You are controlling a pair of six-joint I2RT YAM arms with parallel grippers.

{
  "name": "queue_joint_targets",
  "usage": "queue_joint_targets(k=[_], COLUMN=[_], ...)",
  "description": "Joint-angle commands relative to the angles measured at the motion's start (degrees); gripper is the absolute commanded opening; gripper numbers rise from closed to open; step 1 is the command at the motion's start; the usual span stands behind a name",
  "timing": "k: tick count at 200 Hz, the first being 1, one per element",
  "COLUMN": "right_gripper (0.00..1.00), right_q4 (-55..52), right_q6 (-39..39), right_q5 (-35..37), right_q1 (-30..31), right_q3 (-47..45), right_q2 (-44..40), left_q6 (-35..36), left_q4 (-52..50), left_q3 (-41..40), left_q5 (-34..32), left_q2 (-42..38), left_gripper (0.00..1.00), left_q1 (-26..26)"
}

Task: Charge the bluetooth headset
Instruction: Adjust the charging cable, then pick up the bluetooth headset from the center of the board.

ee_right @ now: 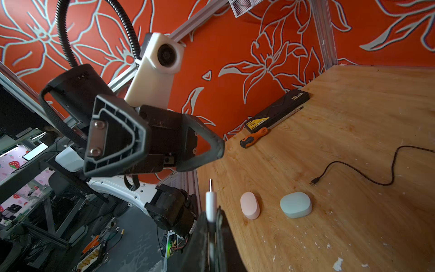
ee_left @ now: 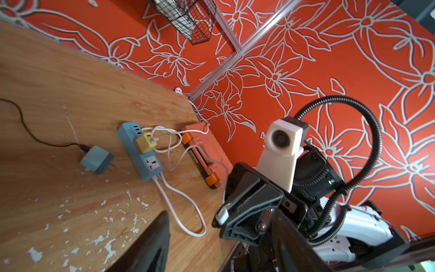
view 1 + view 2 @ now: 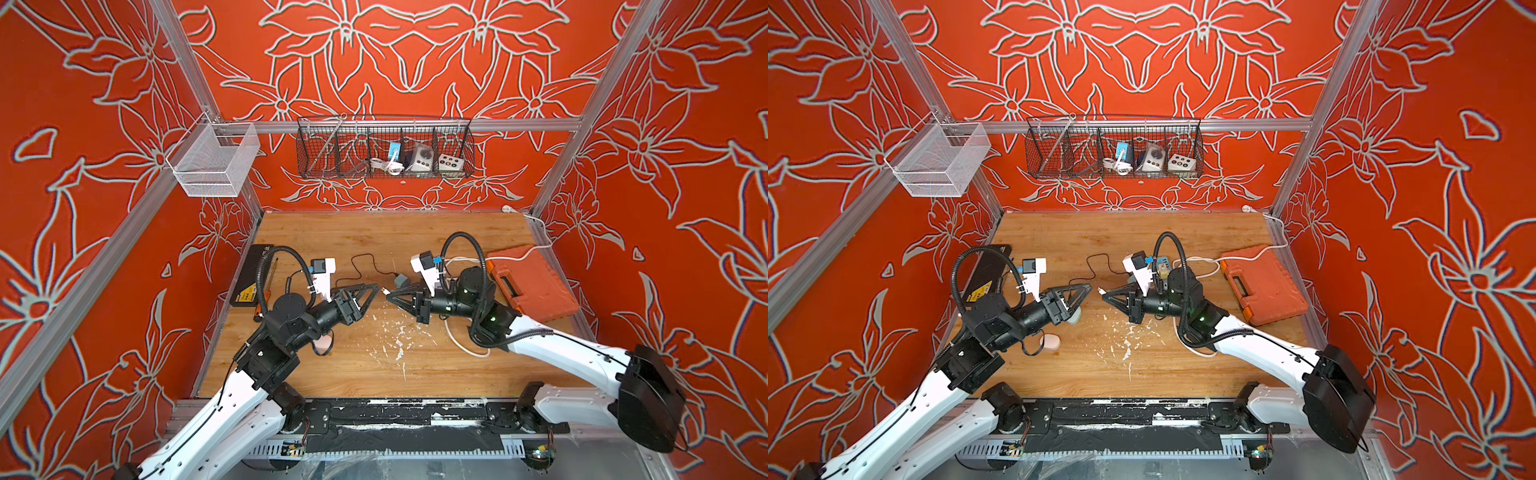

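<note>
**A:** What are your grippers doing?

**B:** My right gripper [image 3: 390, 296] is pinched tight on a white plug [image 1: 210, 205], and the plug's metal tip pokes out past my fingertips. My left gripper [image 1: 182, 146] has its jaws spread with nothing between them. The two point at each other above the table [image 1: 353, 117], close but not touching.

**A:** And the headset?

**B:** Two small cases lie on the wood under my left gripper: a pink case [image 1: 250, 205] and a pale blue case [image 1: 296, 203]. They sit side by side, slightly apart, and neither is held.

**A:** What else is close to you?

**B:** A black cord [image 1: 367, 175] snakes across the table beyond both fingertips. One end lies loose near the pale blue case, and the other goes into a grey adapter [image 2: 96, 159] just beside my right gripper. Behind that gripper is a blue power strip [image 2: 138, 150] with a yellow charger [image 2: 144, 142] on it and white cables [image 2: 179, 200] looped alongside. I can't tell which of those cables runs to my plug.
</note>
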Motion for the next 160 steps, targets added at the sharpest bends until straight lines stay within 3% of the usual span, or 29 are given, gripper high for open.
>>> queue_joint_targets(k=[1, 39, 74, 110, 160], right_gripper=[0.00, 0.00, 0.00, 0.00, 0.00], right_q4=[-8.6, -14.5, -15.6, -15.0, -12.4], right_q6=[-5.7, -8.5, -8.8, -8.5, -7.0], right_q5=[2.3, 3.5, 3.9, 3.6, 2.9], right_q1=[0.0, 0.0, 0.0, 0.0, 0.1], right_q3=[-0.3, -0.1, -0.8, -1.0, -1.9], right_q2=[-3.0, -4.9, -5.4, -5.4, -4.3], left_q6=[2.5, 1.5, -3.5, -8.4, -16.6], left_q4=[-12.2, -28.0, -38.6, -41.0, -42.0], left_q3=[3.9, 7.9, 10.4, 10.3, 12.9], left_q5=[-5.6, -11.9, -15.1, -12.9, -13.7], left_q2=[-0.7, 2.0, 7.9, 15.8, 28.4], left_gripper=[0.73, 0.78, 0.83, 0.88, 0.97], left_q1=[0.8, 2.0, 5.1, 10.9, 14.0])
